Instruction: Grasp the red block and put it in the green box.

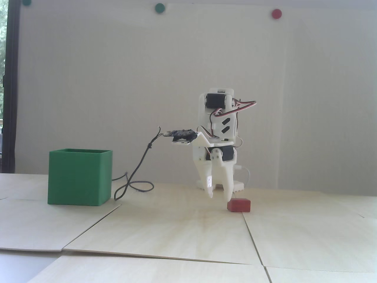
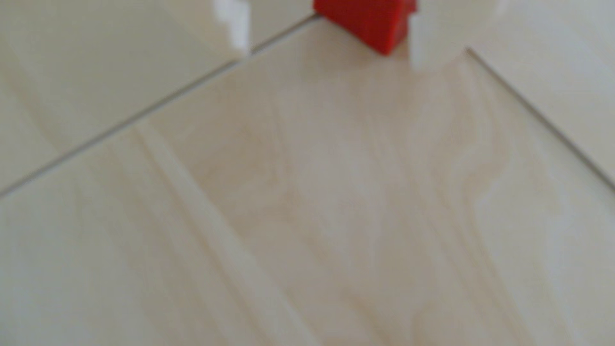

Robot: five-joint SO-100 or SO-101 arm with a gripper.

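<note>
Looking at the fixed view first, you have the white printed arm's gripper (image 1: 219, 198) pointing down with its fingers (image 1: 210, 191) spread apart and empty, their tips just above the pale plywood bench (image 1: 182, 233). The small matte dark-red rectangular block (image 1: 239, 205) lies flat on the bench by a panel seam, just beside the finger on the right of that view and not yet between the two. The large matte green cube-shaped box (image 1: 79, 179) stands well apart at the left, open at the top, and you cannot see inside it from this angle. A dark cable (image 1: 138, 165) trails from the wrist camera to the bench near the box. In the wrist view, which is blurred, the red block (image 2: 366, 23) sits at the top edge between two pale shapes that are probably the fingers (image 2: 234, 26), closer to the right one. By my judgement nothing is done yet: the grasp, the lift, the carry across to the box and the release all remain.
</note>
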